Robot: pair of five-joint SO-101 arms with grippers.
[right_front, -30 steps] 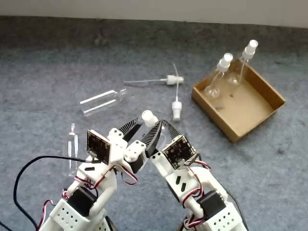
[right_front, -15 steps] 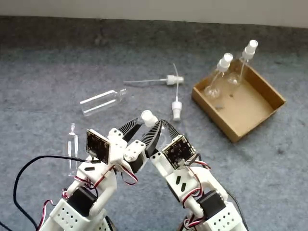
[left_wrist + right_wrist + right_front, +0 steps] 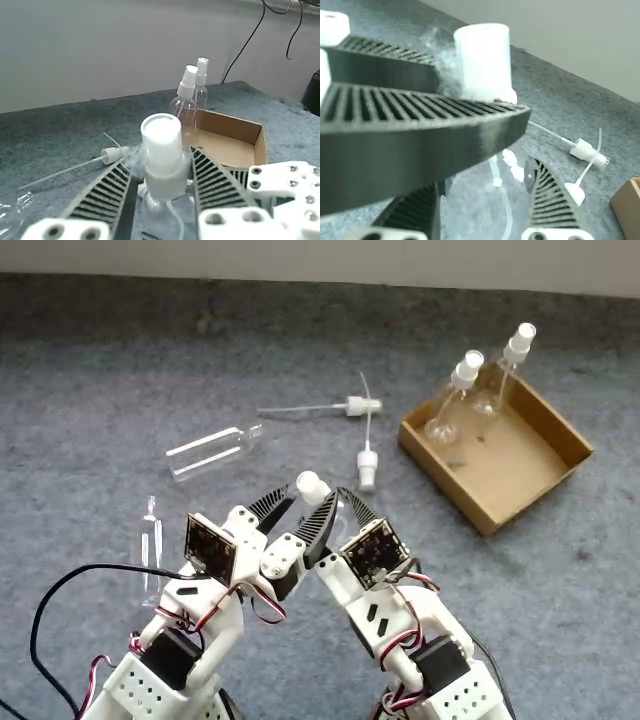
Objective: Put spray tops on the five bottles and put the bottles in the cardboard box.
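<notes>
A clear bottle (image 3: pixel 485 200) stands between the two arms in the right gripper (image 3: pixel 485 212), which is shut on its body. The left gripper (image 3: pixel 161 175) is shut on the white spray top (image 3: pixel 161 150) sitting at that bottle's neck. In the high view both grippers (image 3: pixel 305 505) meet around the spray top (image 3: pixel 310 485). The cardboard box (image 3: pixel 540 480) lies to the right, with two capped bottles (image 3: pixel 452 400) (image 3: pixel 503 375) leaning in its far corner. Two bare bottles (image 3: pixel 213 452) (image 3: pixel 150 555) lie on the carpet at the left. Two loose spray tops (image 3: pixel 350 407) (image 3: pixel 368 465) lie near the middle.
Everything rests on grey carpet (image 3: pixel 100 390). A black cable (image 3: pixel 60 590) loops beside the left arm's base. A pale wall (image 3: pixel 320 260) runs along the far edge. The box's open interior (image 3: pixel 225 147) has bare floor beside the two bottles.
The left arm's wrist has shifted slightly with the spray top still in its gripper. The right arm has also shifted slightly, and the loose items have not moved.
</notes>
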